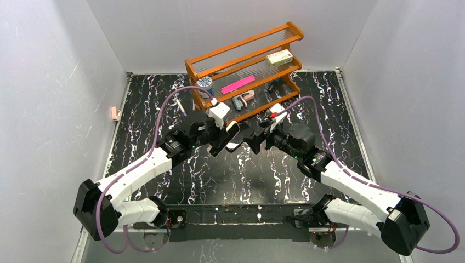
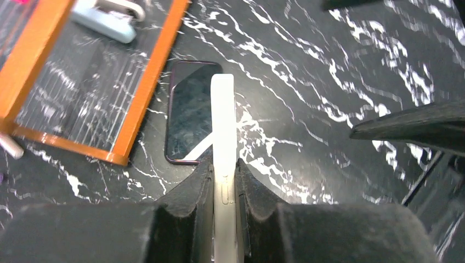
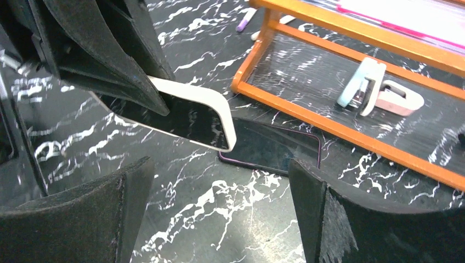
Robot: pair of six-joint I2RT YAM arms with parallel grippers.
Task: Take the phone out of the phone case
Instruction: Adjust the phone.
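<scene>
My left gripper [image 2: 224, 181] is shut on the edge of the white phone case [image 2: 223, 126] and holds it on edge above the table. The case has a phone inside in the right wrist view [image 3: 186, 118]. Another dark phone [image 2: 189, 118] with a purple rim lies flat on the black marbled table beside the orange rack's base; it also shows in the right wrist view [image 3: 274, 148]. My right gripper [image 3: 219, 208] is open and empty, just in front of the phone and the case. In the top view the left gripper [image 1: 219, 139] and the right gripper [image 1: 255, 139] face each other closely.
The orange shelf rack [image 1: 247, 71] stands just behind the grippers, holding a pink flat item [image 1: 238, 84], a box [image 1: 278, 57] and a round tin [image 1: 205, 83]. Light-blue and pink staplers [image 3: 378, 90] lie on its bottom shelf. A pen [image 1: 179, 106] lies to its left.
</scene>
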